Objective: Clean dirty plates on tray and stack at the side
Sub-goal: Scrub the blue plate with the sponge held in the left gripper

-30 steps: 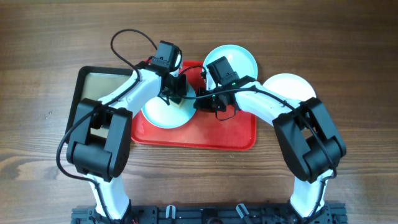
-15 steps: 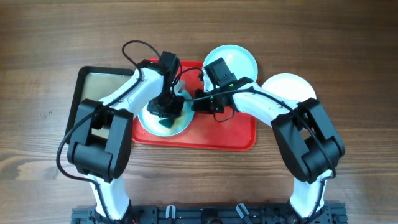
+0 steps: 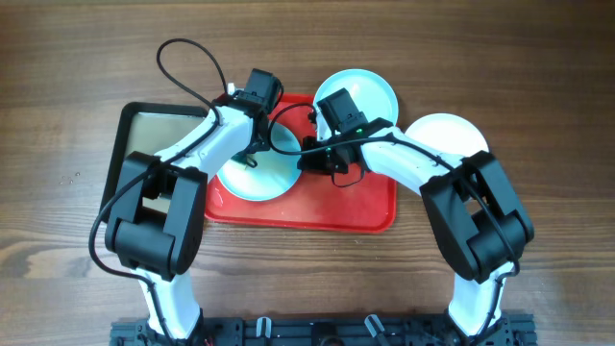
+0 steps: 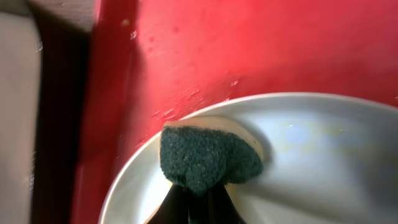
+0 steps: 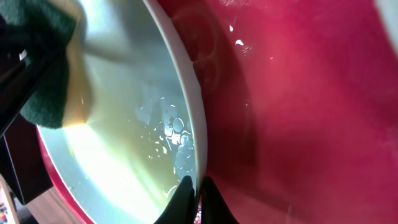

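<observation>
Robot lab bench, two white-and-black arms (image 3: 159, 226) mounted on a black rail (image 3: 317, 333) at bottom edge, bare wood-grain table (image 3: 58, 77), fixed overhead view.

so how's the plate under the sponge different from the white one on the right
The sponged plate is pale blue and lies on the red tray; the white plate sits on bare table. The sponged plate is wet, with the right hand pinching its rim; no hand holds the white plate. Both are round and shallow.
</observation>
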You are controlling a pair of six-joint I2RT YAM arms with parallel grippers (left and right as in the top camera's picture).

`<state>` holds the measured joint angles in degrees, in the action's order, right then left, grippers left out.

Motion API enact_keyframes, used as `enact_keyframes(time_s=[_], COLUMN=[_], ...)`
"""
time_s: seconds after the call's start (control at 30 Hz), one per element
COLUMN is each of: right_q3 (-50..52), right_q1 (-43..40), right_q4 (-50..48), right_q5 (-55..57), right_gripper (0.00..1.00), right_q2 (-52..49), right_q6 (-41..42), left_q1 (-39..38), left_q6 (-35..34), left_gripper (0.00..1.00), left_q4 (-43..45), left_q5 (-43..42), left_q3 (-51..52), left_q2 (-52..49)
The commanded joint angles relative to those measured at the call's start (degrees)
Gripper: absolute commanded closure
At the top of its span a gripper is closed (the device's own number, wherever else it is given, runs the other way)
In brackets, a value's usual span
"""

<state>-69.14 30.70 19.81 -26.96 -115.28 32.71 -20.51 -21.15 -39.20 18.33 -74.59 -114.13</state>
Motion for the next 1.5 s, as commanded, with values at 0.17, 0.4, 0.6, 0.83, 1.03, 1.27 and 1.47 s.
enact_keyframes(time_s=[0.17, 0.4, 0.6, 0.83, 1.03, 1.27, 1.47], right_q3=[-0.22, -0.22, -0.22, -0.22, -0.22, -0.22, -0.22], right_q1=[0.07, 0.07, 0.07, 0.07, 0.09, 0.07, 0.09], right_q4=[0.15, 0.11, 0.11, 0.15, 0.11, 0.15, 0.13], right_q5=[0.31, 0.31, 0.28, -0.02, -0.11, -0.13, -0.11], right_gripper=[0.96, 0.96, 0.96, 0.96, 0.96, 0.96, 0.96], right_q2=[-0.59, -0.59, -0.59, -0.59, -0.59, -0.59, -0.59], right_q6=[-1.25, -1.25, -1.25, -1.49, -1.64, -1.77, -1.9], left_q1=[-0.26, 0.24, 1.31, 1.31, 1.25, 1.25, 1.27], left_q6=[15.61, 27.78, 16.06, -2.23, -6.78, -1.6, 14.93], left_gripper=[0.96, 0.96, 0.96, 0.96, 0.96, 0.96, 0.96], left_q4=[1.51, -16.2, -20.26, -19.02, -6.1, 11.47, 6.78], left_q5=[-41.16, -37.9, -12.79, -1.6, -4.26, -24.2, -42.49], left_q3=[0.31, 0.31, 0.31, 0.31, 0.31, 0.31, 0.31], left_q2=[-1.38, -1.38, -1.38, -1.38, -1.38, -1.38, -1.38])
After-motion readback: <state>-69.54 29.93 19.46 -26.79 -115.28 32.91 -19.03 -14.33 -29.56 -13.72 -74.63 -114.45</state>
